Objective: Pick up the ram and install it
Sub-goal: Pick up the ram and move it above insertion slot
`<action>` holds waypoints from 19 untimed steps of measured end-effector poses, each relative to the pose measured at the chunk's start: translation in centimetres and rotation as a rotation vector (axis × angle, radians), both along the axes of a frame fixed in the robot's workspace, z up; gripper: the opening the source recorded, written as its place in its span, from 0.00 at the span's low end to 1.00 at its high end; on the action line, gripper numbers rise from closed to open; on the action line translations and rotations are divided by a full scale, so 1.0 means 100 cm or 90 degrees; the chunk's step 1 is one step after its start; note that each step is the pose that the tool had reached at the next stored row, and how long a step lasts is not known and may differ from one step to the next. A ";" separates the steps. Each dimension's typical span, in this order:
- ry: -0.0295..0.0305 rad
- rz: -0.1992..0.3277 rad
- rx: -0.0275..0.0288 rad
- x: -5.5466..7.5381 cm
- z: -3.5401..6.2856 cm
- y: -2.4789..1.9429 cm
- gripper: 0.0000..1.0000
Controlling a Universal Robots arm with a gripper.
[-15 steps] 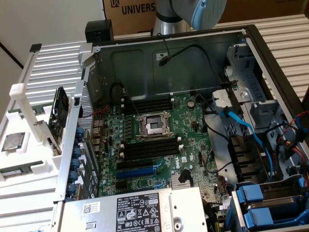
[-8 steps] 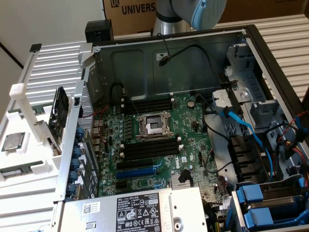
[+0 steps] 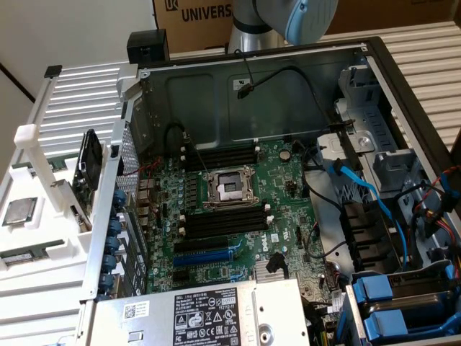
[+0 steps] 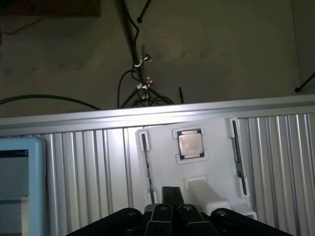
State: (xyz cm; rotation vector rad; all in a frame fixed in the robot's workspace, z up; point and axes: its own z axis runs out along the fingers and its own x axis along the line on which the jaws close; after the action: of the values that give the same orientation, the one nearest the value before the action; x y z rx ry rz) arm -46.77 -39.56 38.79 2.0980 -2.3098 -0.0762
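Take the white holder (image 3: 32,238) on the ribbed bench (image 3: 83,101) as your reference. The ram (image 3: 25,256) stands on its long edge in that holder, a green stick with a pale label, on the side of the square silver processor chip (image 3: 20,211) that faces the exterior camera. It is not in the hand. In the wrist view the hand (image 4: 172,194) hangs over the holder (image 4: 216,162) with its tips pressed together. It sits at the edge of the holder across from the processor chip (image 4: 190,144), which rests in its own square seat. Narrow slots run down the holder on either side of that chip (you cannot tell from this angle which one carries the stick). The open computer case (image 3: 216,94) stands just beside the holder, on the exterior view's right of it. On its green motherboard (image 3: 288,216) you can see the long black memory slots (image 3: 220,156) with white end clips, set on two sides of the metal processor socket (image 3: 229,189). The arm (image 3: 288,18) shows beyond the far wall of the case, well apart from the holder.
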 end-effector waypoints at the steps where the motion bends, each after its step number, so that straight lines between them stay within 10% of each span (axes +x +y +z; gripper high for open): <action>1: -0.0018 0.000 0.0000 -0.001 -0.0011 0.0000 0.11; 6: -0.0104 0.000 0.0003 -0.005 -0.0081 0.0000 0.11; 19: -0.0181 0.002 0.0024 -0.014 -0.0302 -0.0067 0.11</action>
State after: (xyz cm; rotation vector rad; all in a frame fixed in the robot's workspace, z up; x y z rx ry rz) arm -48.12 -40.23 35.77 2.1183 -2.3239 -0.0511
